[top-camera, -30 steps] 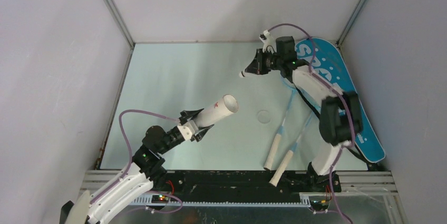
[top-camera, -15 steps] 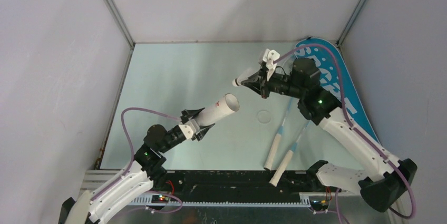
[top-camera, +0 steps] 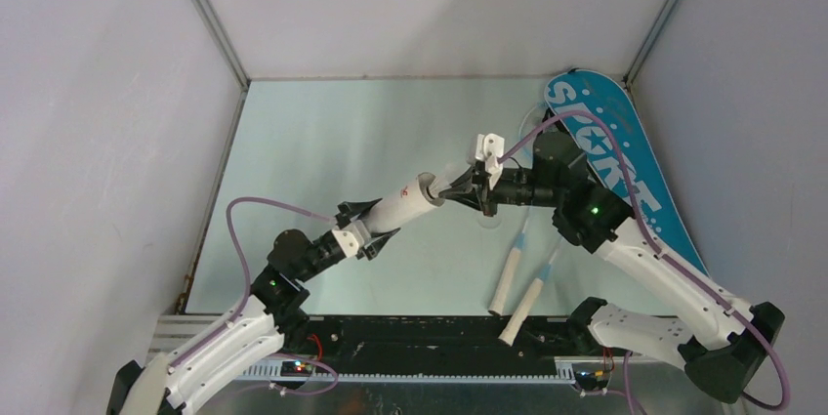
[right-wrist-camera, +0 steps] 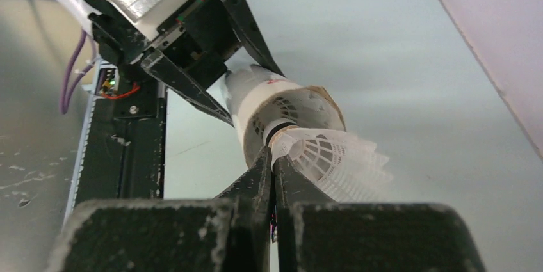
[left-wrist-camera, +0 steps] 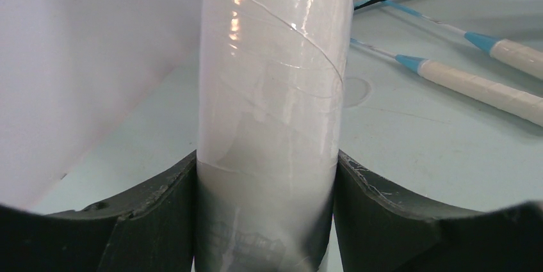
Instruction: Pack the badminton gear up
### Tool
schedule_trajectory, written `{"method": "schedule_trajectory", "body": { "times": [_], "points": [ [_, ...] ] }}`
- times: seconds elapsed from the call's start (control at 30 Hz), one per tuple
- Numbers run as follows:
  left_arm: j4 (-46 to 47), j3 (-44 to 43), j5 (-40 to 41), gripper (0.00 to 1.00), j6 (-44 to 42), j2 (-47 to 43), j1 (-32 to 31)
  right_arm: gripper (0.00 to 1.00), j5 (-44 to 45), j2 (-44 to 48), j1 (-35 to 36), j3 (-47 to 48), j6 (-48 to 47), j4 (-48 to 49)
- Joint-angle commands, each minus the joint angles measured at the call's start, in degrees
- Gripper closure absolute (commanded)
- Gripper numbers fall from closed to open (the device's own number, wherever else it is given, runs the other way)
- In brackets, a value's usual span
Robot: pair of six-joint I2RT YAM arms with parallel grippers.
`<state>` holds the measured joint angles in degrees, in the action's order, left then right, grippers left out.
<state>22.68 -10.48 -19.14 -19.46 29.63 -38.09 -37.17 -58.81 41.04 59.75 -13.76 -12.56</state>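
The right gripper (right-wrist-camera: 272, 160), pinched on a shuttlecock (right-wrist-camera: 330, 157), holds it nose-first at the open mouth of the tube (top-camera: 408, 204) clamped by the left gripper (top-camera: 363, 228), axes nearly aligned.

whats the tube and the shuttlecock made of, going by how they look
The tube looks like spiral-wound cardboard under a glossy white film: a diagonal seam crosses its shiny wall, and its rim shows brownish in the right wrist view. The shuttlecock looks like matte white moulded plastic: its skirt is a ribbed lattice, not separate feathers. Its nose material cannot be told.
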Motion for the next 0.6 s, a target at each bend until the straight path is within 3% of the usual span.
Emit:
{"method": "schedule_trajectory", "body": {
  "times": [0.0,0.57],
  "points": [
    [3.7,-1.2,-1.3,0.32,0.3,0.1,-0.2,0.99,-4.5,-1.2,1.2,0.1,-0.4,3.3],
    [3.7,-0.9,-4.0,0.32,0.0,-1.1,-0.2,0.98,-14.4,-9.7,1.8,0.3,8.2,12.0]
  ]
}}
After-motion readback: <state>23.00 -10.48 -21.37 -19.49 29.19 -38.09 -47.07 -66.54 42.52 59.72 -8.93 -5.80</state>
